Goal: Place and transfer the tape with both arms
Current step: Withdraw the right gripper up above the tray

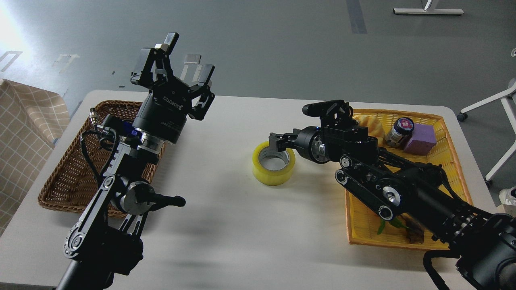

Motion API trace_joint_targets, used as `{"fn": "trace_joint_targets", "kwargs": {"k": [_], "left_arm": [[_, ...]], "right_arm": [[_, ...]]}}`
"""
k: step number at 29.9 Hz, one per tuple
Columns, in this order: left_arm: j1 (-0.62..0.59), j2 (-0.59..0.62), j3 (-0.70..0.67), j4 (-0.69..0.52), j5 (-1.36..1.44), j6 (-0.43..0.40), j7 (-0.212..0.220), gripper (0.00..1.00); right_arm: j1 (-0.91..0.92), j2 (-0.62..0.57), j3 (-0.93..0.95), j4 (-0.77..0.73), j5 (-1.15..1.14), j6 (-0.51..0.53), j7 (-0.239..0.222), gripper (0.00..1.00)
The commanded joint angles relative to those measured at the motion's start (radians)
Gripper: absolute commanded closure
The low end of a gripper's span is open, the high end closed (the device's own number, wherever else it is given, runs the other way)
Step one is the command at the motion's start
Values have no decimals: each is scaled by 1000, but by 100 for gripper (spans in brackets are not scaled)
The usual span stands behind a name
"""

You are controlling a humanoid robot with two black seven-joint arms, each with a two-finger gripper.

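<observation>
The tape [274, 171], a yellowish roll with a white core, lies flat on the white table [242, 233] near its middle. My right gripper [279, 141] hovers just over the roll's far right rim. Its fingers are parted and hold nothing. My left gripper [173, 60] is open and empty, raised high with its fingers pointing up, above the right end of the brown wicker basket [68, 177], well left of the tape.
A yellow basket [447, 161] at the right holds a bread piece [369, 123], a dark jar [399, 131], a purple block [421, 139] and something green and brown [399, 225] near its front. A checked cloth [24, 121] hangs left of the table.
</observation>
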Motion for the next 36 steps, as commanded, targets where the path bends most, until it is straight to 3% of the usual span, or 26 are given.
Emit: {"fn": "trace_joint_targets", "kwargs": {"k": [1,2,3,6,10,18,29,36], "left_arm": [[0,0,0,1,0,0,1,2],[0,0,0,1,0,0,1,2],[0,0,0,3,0,0,1,2],[-1,0,0,6,0,0,7,2],[-1,0,-1,7,3,0,4,2],[-9,0,17,24,8,-3,10,2],[-63,49,23,39,9,-2,13,2],[-112,52,23,39,66,1,13,2]], "right_arm": [[11,0,124,47,3,-35,0,20],[13,0,147,61,5,-37,0,17],[10,0,198,90,5,-41,2,6],[-22,0,302,196,35,-38,2,1],[-67,0,374,306,144,-35,2,0],[-203,-44,537,538,572,-34,3,0],[-409,0,737,661,824,-34,15,0],[-466,0,757,685,977,-29,15,0]]}}
